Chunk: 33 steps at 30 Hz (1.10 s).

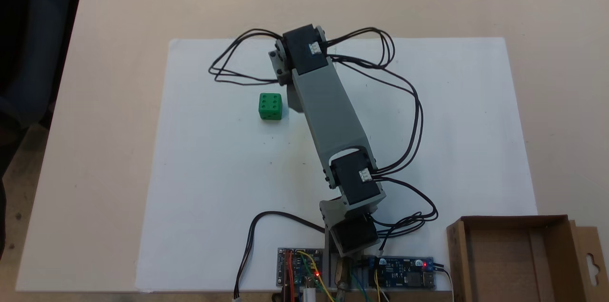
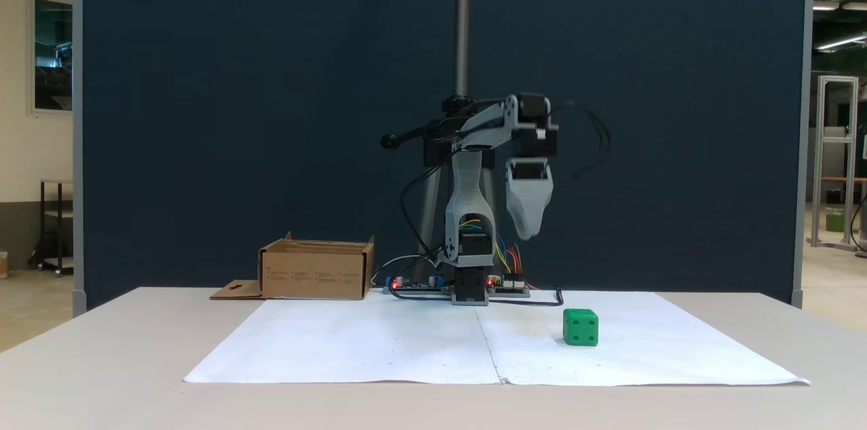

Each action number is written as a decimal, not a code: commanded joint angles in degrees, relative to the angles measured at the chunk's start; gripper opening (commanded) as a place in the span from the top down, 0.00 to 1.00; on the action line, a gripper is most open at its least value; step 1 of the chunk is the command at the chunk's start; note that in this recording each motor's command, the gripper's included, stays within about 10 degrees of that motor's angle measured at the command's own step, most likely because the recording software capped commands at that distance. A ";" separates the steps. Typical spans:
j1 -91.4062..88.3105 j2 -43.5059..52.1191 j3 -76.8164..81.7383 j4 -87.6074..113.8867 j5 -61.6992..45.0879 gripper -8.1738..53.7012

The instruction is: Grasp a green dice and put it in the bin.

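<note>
the gripper (image 2: 527, 230) hangs high above the white paper sheet (image 2: 379, 342), pointing down; only one tip shows, so whether it is released or clenched cannot be told. in a fixed view the green dice (image 2: 580, 327) sits on the sheet, near and right of the gripper, well below it. the bin (image 2: 316, 270) stands far left. a descent from here could land beside the dice and knock it away. in the view from above the arm (image 1: 328, 107) hides the gripper.

On your counter (image 1: 95, 31), the small green plastic dice (image 1: 270, 106) sits on the white paper sheet (image 1: 214, 173); the shallow brown cardboard box (image 1: 518, 259) occupies the overhead fixed view's bottom-right corner, the claw (image 2: 527, 230) hanging above the sheet.
</note>
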 commanded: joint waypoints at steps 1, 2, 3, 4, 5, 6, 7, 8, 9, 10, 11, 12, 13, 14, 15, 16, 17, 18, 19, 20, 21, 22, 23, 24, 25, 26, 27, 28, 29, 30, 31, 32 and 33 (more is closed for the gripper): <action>-0.70 0.26 -3.34 7.03 6.33 0.15; -0.70 0.00 -3.96 6.94 6.86 0.15; -0.70 -0.26 -4.75 6.94 7.47 0.15; -0.70 -0.44 -5.27 6.94 8.17 0.15; -0.70 -0.79 -5.80 7.03 8.96 0.15; -0.79 -0.97 -6.24 6.94 10.02 0.15; -0.97 -1.41 -6.68 6.86 10.72 0.16; -1.05 -1.93 -7.03 6.68 11.60 0.15; -1.23 -2.11 -7.47 6.68 12.39 0.16; -1.49 -2.29 -7.73 6.68 13.36 0.15; -2.02 -2.72 -8.09 6.59 14.15 0.15; -2.64 -2.90 -8.17 6.59 14.68 0.15; -3.25 -3.16 -8.17 6.59 15.12 0.15; -4.13 -3.52 -8.17 6.59 15.47 0.15; -4.75 -3.87 -8.17 6.50 15.73 0.15; -5.45 -4.48 -8.17 6.42 16.00 0.15; -6.06 -5.27 -8.17 6.33 16.08 0.15; -6.42 -5.89 -8.17 5.98 16.17 0.15; -7.12 -6.77 -8.17 5.54 16.26 0.15; -7.47 -7.56 -8.17 5.27 16.52 0.15; -7.73 -8.26 -8.17 4.83 16.70 0.15; -8.00 -9.14 -8.17 4.48 16.70 0.15; -8.26 -10.02 -8.17 4.04 16.88 0.15; -8.44 -10.72 -8.17 3.87 16.88 0.15; -8.70 -11.60 -8.17 3.60 17.05 0.15; -8.88 -12.39 -8.17 3.43 17.05 0.15; -9.05 -13.01 -8.17 3.16 17.05 0.15; -9.14 -13.71 -8.17 2.72 17.14 0.15; -9.23 -14.33 -8.17 2.29 17.05 0.15; -9.23 -14.85 -8.17 2.02 17.05 0.15; -9.23 -15.47 -8.17 1.58 17.05 0.15; -9.23 -16.00 -8.17 1.41 17.05 0.15; -9.23 -16.61 -8.17 0.97 17.05 0.15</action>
